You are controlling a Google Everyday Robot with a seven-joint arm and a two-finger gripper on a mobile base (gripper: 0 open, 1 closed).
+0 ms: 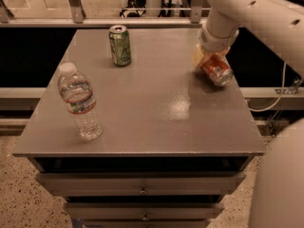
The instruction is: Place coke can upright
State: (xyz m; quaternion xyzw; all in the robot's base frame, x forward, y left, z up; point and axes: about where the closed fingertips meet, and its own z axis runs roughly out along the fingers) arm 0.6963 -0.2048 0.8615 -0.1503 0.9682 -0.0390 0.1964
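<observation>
The coke can (216, 70) is red-orange with a silver end. It is tilted, its silver end facing me, low over the right side of the grey table (152, 113). My gripper (209, 61) comes down from the white arm at the top right and is shut on the coke can, with a pale fingertip (198, 56) showing on the can's left. The can's far end is hidden by the gripper.
A green can (120, 45) stands upright at the back middle-left. A clear plastic water bottle (80, 101) stands upright at the front left. The table's right edge lies just past the coke can. A drawer front runs below the tabletop.
</observation>
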